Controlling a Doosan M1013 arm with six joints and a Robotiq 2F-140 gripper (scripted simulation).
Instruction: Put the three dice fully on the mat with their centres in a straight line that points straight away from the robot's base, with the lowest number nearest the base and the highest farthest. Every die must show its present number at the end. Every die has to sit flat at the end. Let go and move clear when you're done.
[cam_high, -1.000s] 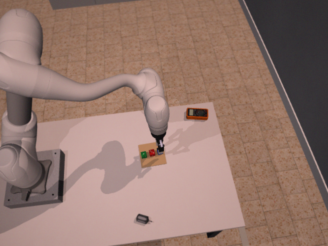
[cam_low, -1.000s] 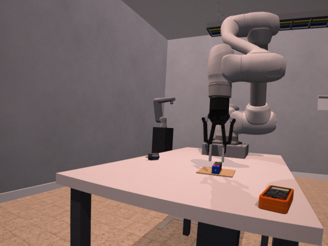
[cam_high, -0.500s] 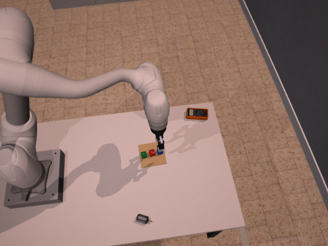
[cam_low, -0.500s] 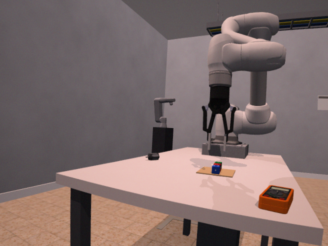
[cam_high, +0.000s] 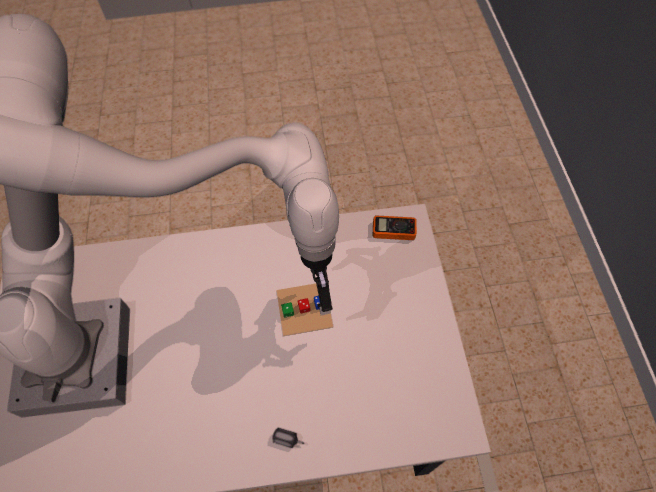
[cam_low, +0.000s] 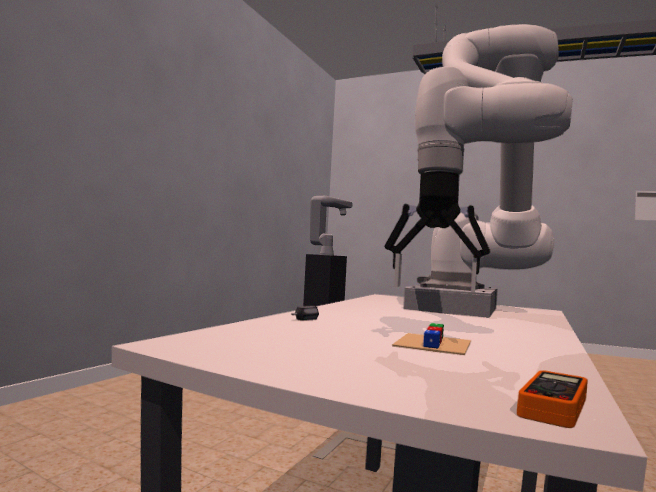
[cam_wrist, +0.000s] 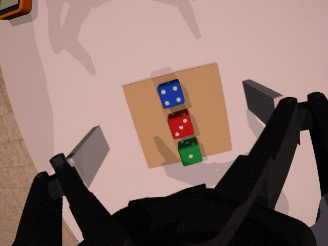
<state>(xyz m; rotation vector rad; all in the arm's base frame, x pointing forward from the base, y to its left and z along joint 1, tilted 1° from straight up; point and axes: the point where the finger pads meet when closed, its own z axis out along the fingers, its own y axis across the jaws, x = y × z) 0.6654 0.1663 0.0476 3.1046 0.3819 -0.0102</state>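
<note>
Three dice stand in a row on the tan mat (cam_high: 309, 321) (cam_low: 458, 346) (cam_wrist: 210, 93). The green die (cam_high: 287, 309) (cam_low: 436, 324) (cam_wrist: 190, 153) shows one pip and is nearest the robot's base. The red die (cam_high: 303, 305) (cam_wrist: 179, 125) shows three pips and sits in the middle. The blue die (cam_high: 316, 301) (cam_low: 431, 337) (cam_wrist: 171, 94) shows several pips and is farthest. All sit flat, close together. My gripper (cam_high: 324, 304) (cam_low: 434, 285) (cam_wrist: 172, 116) is wide open and empty, hanging well above the dice.
An orange multimeter (cam_high: 394, 227) (cam_low: 552, 397) lies near the table's far corner. A small dark motor (cam_high: 285, 437) (cam_low: 306, 313) lies by the table edge. A black stand with a grey arm (cam_low: 324, 264) is beside the table. The robot's base plate (cam_high: 68, 360) (cam_low: 450, 299) sits at the table's end.
</note>
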